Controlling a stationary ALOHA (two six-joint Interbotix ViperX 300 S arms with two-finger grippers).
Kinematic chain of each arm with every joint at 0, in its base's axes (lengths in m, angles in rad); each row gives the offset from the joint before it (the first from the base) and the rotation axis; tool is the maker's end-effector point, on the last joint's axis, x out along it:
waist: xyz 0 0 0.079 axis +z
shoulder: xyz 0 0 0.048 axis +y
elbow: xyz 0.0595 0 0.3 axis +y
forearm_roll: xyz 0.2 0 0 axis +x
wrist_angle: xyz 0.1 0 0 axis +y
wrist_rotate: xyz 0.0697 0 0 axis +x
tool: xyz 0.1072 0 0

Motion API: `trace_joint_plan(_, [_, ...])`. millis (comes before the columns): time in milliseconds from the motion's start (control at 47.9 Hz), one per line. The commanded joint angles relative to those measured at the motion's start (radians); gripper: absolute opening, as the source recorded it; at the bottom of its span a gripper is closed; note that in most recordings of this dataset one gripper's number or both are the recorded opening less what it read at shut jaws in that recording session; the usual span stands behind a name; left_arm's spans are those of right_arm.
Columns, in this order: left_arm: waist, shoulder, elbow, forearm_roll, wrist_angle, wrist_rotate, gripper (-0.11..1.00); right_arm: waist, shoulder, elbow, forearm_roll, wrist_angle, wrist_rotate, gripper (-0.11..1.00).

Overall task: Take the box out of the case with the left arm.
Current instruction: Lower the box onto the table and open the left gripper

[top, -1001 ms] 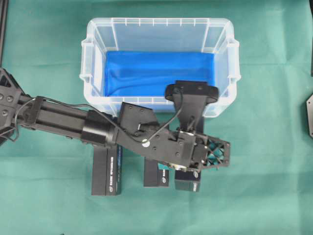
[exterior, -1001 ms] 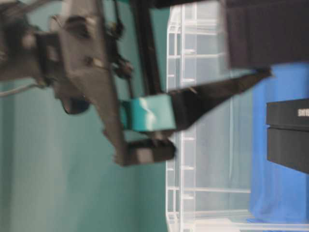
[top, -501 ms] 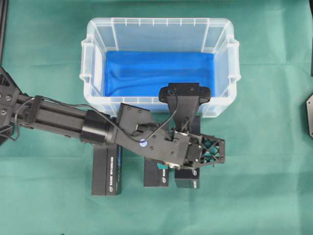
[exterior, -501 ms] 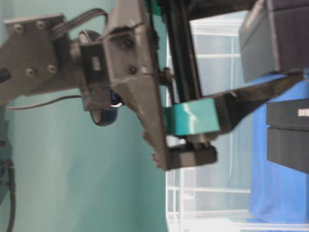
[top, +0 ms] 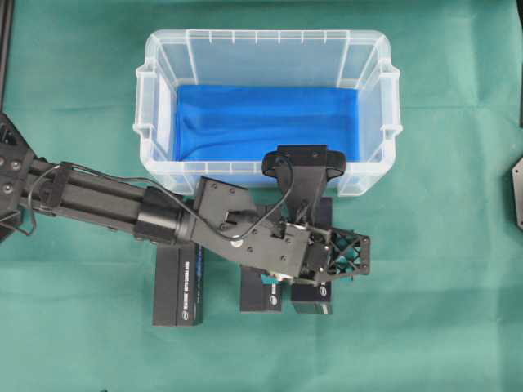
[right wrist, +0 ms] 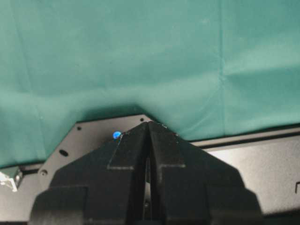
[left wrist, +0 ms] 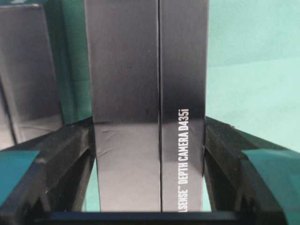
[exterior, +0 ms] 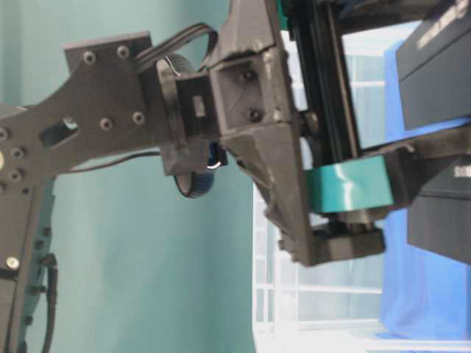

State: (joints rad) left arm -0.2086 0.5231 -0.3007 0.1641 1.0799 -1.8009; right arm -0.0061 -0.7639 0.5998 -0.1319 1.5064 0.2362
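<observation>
1. black depth camera box (left wrist: pixel 147 108) sits clamped between the left gripper's (top: pixel 339 260) teal pads (left wrist: pixel 267 171), outside the clear case (top: pixel 369 49), near two other boxes (top: pixel 181 286).
2. judged step: setting it down; next, open the jaws.
3. right gripper (right wrist: pixel 147 164) is closed, empty.

Even, bright light; table-level view soft, overhead sharp.

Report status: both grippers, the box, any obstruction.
Left gripper shut on box, outside the case, over green cloth. Right gripper shut, empty. Two more boxes alongside.
</observation>
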Motion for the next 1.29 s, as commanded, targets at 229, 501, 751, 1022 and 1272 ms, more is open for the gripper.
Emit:
trace_joint_plan(229, [-0.006,-0.055,0.000,-0.003,-0.021,0.003,0.61,0.000,0.003,-0.011,-0.002,-0.003,-0.002,0.00])
trace_joint_plan(501, [-0.005,-0.055,-0.009,-0.008,-0.029,0.009,0.84,0.000,0.003,-0.011,-0.002,-0.005,-0.005,0.00])
trace_joint_plan(751, [0.000,-0.058,-0.011,-0.006,-0.029,0.009,0.91,0.000,0.003,-0.012,-0.002,-0.003,-0.005,0.00])
trace_joint_plan(1022, [0.014,-0.109,-0.021,-0.008,-0.005,0.012,0.90,0.000,0.003,-0.012,-0.003,-0.003,-0.005,0.00])
trace_joint_plan(1272, [0.031,-0.167,-0.095,-0.011,0.080,0.066,0.90,0.000,0.002,-0.012,-0.003,-0.003,-0.005,0.00])
